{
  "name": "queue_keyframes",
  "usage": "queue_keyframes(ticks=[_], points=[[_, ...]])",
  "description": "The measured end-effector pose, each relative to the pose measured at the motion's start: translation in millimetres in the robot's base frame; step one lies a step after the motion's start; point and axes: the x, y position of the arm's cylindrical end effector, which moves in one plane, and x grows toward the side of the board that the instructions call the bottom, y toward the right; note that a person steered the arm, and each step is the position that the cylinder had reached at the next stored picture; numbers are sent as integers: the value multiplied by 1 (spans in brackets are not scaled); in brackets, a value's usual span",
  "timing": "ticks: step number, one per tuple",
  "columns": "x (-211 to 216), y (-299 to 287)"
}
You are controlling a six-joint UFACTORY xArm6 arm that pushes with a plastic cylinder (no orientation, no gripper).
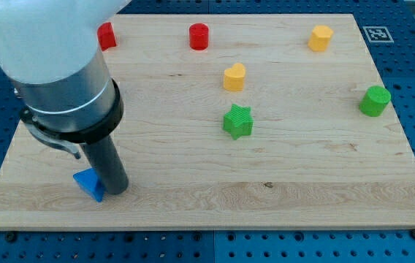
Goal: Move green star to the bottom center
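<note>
The green star [237, 121] lies a little right of the board's middle. My tip [117, 191] rests on the board at the view's lower left, far to the left of the star and below it. A blue triangular block [89, 183] sits right against the tip's left side. The arm's wide grey body hides the board's upper left corner.
A yellow heart-shaped block [234, 76] sits just above the star. A red cylinder [199, 36] and a partly hidden red block [106, 35] lie along the top. A yellow block [321, 37] is at the top right, a green cylinder [375, 101] at the right. The wooden board [324, 183] ends near the bottom.
</note>
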Motion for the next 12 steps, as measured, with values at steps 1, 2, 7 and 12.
queue_keyframes(ticks=[1,2,7,12], points=[[-25,28],[-31,52],[-142,158],[-105,226]])
